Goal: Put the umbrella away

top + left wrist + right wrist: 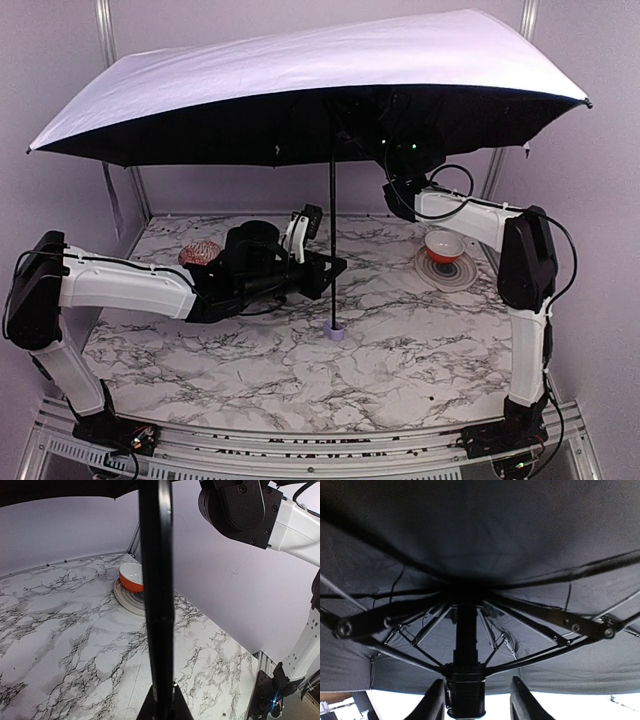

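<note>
The umbrella (300, 70) stands open and upright, pale lavender outside and black inside. Its thin black shaft (332, 220) runs down to the small lavender handle (335, 332), which rests on the marble table. My left gripper (325, 268) is shut on the shaft above the handle; in the left wrist view the shaft (157, 580) rises from between its fingertips (162, 702). My right gripper (395, 160) is up under the canopy. In the right wrist view it is open (476, 702) around the black runner (465, 685), which lies against the left finger (432, 702); the right finger stands apart.
An orange bowl (443, 245) sits on a round plate (450, 275) at the back right, also in the left wrist view (131, 577). A pink lumpy object (200, 252) lies at the back left behind my left arm. Walls close the table's back and sides.
</note>
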You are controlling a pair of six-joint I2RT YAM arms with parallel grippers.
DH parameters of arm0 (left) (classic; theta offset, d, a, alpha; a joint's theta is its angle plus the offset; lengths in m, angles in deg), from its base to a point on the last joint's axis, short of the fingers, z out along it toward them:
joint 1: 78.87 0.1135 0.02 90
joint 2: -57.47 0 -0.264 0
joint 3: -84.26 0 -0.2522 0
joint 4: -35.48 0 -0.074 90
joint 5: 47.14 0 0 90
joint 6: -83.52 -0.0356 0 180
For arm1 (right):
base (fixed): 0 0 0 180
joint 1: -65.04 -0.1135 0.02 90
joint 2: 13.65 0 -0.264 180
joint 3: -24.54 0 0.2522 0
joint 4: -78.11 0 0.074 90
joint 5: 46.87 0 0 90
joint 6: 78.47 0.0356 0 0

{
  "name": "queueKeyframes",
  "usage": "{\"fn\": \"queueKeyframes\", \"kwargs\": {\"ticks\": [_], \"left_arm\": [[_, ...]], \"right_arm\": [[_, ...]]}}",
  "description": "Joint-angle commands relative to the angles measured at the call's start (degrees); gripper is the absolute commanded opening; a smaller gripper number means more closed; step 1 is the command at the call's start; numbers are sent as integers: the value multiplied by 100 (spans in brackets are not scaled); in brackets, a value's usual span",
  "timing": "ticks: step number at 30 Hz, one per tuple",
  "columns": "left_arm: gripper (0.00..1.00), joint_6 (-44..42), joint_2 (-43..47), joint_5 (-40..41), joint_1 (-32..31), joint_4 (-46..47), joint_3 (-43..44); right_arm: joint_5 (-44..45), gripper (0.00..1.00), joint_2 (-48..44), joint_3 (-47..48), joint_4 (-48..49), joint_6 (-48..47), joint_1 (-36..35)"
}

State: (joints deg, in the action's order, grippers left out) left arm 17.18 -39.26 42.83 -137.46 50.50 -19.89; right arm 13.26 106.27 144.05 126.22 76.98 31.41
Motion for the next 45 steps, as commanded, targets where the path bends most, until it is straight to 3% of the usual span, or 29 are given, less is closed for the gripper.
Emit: {"fn": "queueKeyframes", "kwargs": {"ticks": [1, 15, 21, 24, 25, 30, 32, 34, 36, 39, 42, 45], "left_arm": [[0, -271, 100, 120, -37, 313, 207], [0, -375, 162, 324, -66, 313, 194], [0, -408, 178, 307, -78, 312, 191], [0, -422, 194, 307, -80, 312, 183], [0, -423, 198, 307, -74, 308, 177], [0, -444, 241, 355, -91, 313, 134], [0, -455, 278, 416, -83, 311, 115], [0, -512, 335, 608, -78, 313, 74], [0, -551, 437, 939, -79, 298, -7], [0, -591, 531, 1499, -81, 159, -10], [0, -660, 539, 1729, -85, -25, 75], [0, -620, 480, 1792, -94, -157, 164]], "right_arm": [[156, 44, -25, -8, 190, 54, -41], [238, 54, -64, -28, 241, 21, -15], [255, 36, -74, -49, 233, 37, -17], [283, 12, -89, -78, 256, 52, -4], [292, 9, -91, -85, 256, 51, 0], [284, 4, -125, -139, 225, 42, 10], [248, 14, -155, -174, 202, 19, 23], [163, 48, -225, -258, 112, -106, 22], [146, 61, -413, -568, -117, -497, 17], [673, 65, -939, -1314, -717, -1568, -62], [1840, 65, -1600, -2016, -1259, -3312, -365], [2569, 66, -1975, -2333, -1309, -4498, -700]]}}
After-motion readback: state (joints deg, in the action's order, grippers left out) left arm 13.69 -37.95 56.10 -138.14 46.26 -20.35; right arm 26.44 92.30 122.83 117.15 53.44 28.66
